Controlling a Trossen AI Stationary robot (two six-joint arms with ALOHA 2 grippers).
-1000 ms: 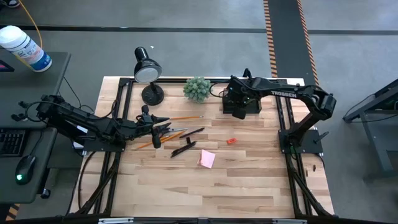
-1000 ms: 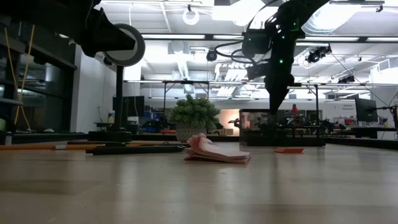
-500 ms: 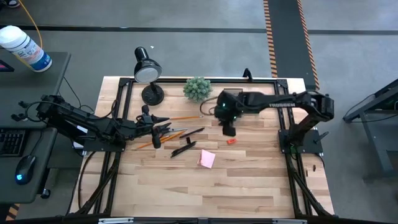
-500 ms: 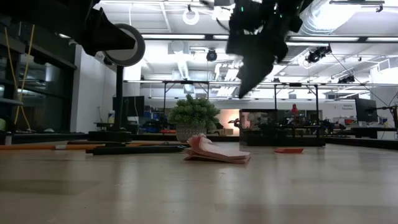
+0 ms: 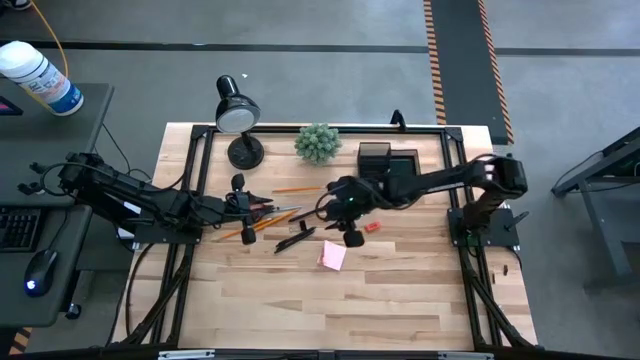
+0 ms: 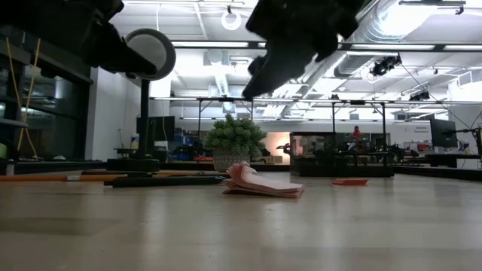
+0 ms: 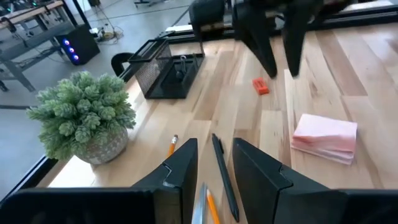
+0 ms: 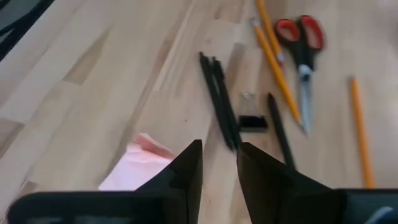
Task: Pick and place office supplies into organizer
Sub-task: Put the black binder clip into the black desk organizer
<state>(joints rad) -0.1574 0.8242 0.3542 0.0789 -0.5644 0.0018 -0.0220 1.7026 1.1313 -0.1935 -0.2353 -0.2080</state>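
Note:
My right gripper (image 5: 352, 238) (image 8: 219, 158) hangs partly open above the table, over the gap between the black pens (image 8: 217, 99) and the pink sticky-note pad (image 5: 333, 256). The small red eraser (image 5: 371, 226) lies just to its right. My left gripper (image 5: 252, 208) (image 7: 214, 162) is partly open and well above the red-handled scissors (image 5: 262, 207) and an orange pencil (image 5: 285, 213), not touching them. A black clip (image 8: 252, 121) lies among the pens. The black organizer (image 5: 385, 160) stands at the far edge.
A black desk lamp (image 5: 238, 115) and a green plant ball (image 5: 317, 142) stand along the far edge, left of the organizer. A second pencil (image 5: 298, 189) lies nearer the plant. The near half of the wooden table (image 5: 340, 310) is bare.
My right gripper has swung from above the organizer toward the table's left and near side, and now hangs over the pens and the pink pad. My left gripper has shifted a little by the scissors.

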